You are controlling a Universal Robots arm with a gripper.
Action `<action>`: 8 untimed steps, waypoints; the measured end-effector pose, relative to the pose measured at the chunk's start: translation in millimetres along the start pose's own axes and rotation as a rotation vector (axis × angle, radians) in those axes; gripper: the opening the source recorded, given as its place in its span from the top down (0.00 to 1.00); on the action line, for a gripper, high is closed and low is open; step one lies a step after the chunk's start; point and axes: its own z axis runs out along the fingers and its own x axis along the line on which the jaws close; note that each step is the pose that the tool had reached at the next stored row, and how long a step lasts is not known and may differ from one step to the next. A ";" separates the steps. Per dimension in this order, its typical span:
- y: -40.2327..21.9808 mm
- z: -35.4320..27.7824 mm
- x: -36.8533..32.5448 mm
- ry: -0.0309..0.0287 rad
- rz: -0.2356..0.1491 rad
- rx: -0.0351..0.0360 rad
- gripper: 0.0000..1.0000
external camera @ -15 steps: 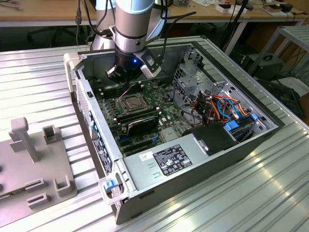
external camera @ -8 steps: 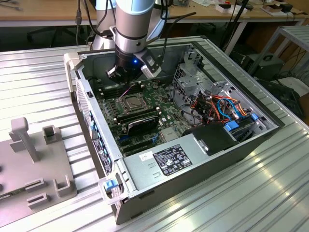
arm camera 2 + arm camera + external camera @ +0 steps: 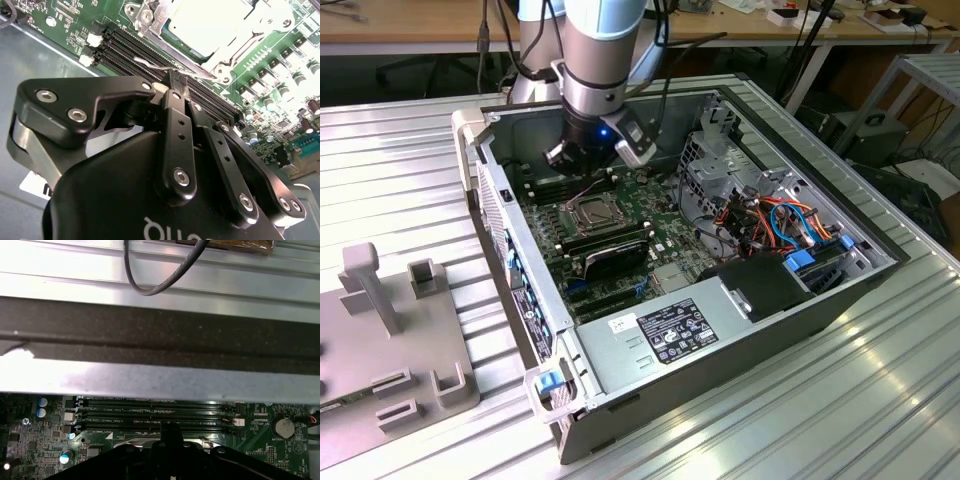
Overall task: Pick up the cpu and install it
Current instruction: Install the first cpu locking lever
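Gripper (image 3: pixel 176 80) fingers pressed together, nothing visible between them, tips at socket lever (image 3: pixel 165 65) beside memory slots (image 3: pixel 150 52). Cpu (image 3: pixel 210 22) just beyond fingertips, seated in socket under metal frame (image 3: pixel 250 42); likely working lever to lock chip.

My gripper (image 3: pixel 178 82) inside case (image 3: pixel 840 300), over memory slots (image 3: pixel 150 55); socket (image 3: pixel 592 212) at 6 o'clock from me, exterior view.
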 end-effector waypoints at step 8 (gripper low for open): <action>-1.8 6.0 -4.0 0.0001 0.000 0.0001 0.89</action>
